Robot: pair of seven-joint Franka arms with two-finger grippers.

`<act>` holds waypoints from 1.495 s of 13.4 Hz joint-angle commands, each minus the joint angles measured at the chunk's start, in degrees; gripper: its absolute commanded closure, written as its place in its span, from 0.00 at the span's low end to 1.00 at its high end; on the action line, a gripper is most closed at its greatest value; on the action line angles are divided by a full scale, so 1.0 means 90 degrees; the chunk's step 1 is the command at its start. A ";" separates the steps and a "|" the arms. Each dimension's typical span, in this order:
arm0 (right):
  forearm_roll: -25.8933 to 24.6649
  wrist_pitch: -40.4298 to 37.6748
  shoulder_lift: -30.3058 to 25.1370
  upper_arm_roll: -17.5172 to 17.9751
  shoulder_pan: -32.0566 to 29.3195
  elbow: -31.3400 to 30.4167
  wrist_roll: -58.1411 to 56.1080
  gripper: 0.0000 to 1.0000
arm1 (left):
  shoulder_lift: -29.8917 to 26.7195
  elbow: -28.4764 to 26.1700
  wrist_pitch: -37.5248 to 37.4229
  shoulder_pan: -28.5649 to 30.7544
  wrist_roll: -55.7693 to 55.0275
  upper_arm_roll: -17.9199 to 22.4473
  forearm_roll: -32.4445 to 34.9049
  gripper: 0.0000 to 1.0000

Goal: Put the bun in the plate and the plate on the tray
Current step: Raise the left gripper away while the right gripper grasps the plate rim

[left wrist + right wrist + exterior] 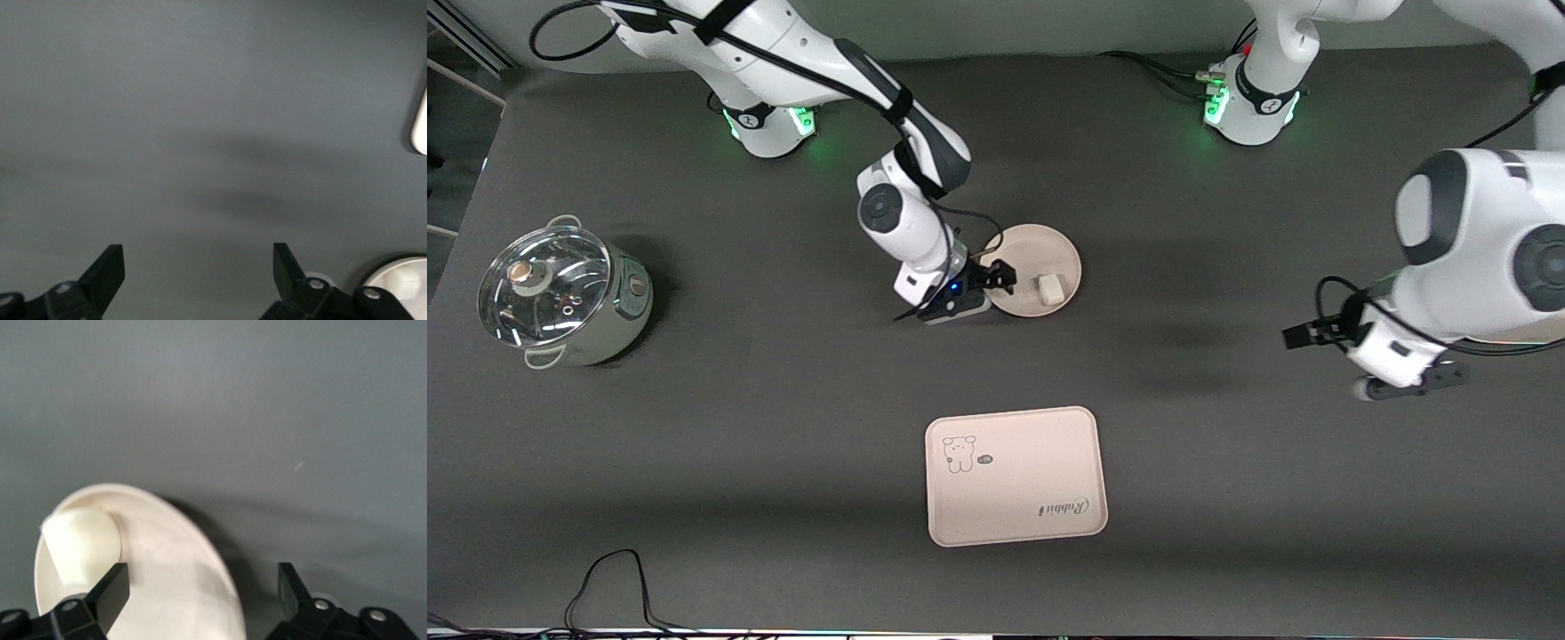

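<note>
Front view, bun (1049,288): small off-white lump with one flat edge, sitting inside the plate near the rim nearest the front camera.
Front view, plate (1040,256): round cream dish with raised rim, plain, lying on the tabletop (783,427) mid-table, farther from the front camera than the tray.
Front view, tray (1016,475): cream rectangle with rounded corners, cartoon animal drawing and "Rabbit" script, lying well apart from the plate, nothing on it.
Front view, right pincer (1000,276): hanging at the plate's rim on the side toward the right arm's end, fingers spread, holding nothing.
Front view, left pincer (1303,335): hovering over bare tabletop toward the left arm's end, well apart from plate and tray; arm moving.
Front view, open room: dark bare tabletop lying between plate and tray; a steel pot (560,298) with glass lid standing at the right arm's end, well apart from both.
Left wrist view, left pincer (199,273): both fingers standing wide apart, nothing between them, bare tabletop beneath.
Right wrist view, right pincer (203,590): fingers standing wide, straddling the plate (180,573) rim, one finger over the dish and one outside it; gripping nothing.
Right wrist view, bun (83,543): smooth, pale, resting in the plate just beside the inner finger.
</note>
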 commanded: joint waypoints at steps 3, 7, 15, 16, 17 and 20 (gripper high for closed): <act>0.0157 0.0007 -0.0182 -0.0068 0.0120 -0.0210 -0.0050 0.33 | -0.0823 0.0019 -0.0974 -0.0141 0.0258 0.0207 0.0207 0.00; 0.0157 -0.0051 -0.0260 -0.0127 0.0111 -0.0221 -0.0050 0.75 | -0.1284 0.0183 -0.1620 -0.0064 -0.0015 -0.0376 0.0616 0.00; 0.0157 -0.0051 -0.0271 -0.0176 0.0130 -0.0191 -0.0040 0.89 | -0.1235 0.0623 -0.1924 0.1294 -0.0308 -0.1668 0.0676 0.00; 0.0157 -0.0051 -0.0261 -0.0176 0.0130 -0.0182 -0.0040 0.89 | -0.1216 0.0730 -0.1914 0.1265 -0.0308 -0.1678 0.0676 0.00; 0.0157 -0.0051 -0.0232 -0.0176 0.0130 -0.0182 -0.0040 0.89 | -0.1216 0.0799 -0.1952 0.1245 -0.0308 -0.1678 0.0696 0.00; 0.0157 -0.0051 -0.0202 -0.0176 0.0140 -0.0191 -0.0040 0.89 | -0.1177 0.0800 -0.1875 0.1274 -0.0318 -0.1707 0.0735 0.00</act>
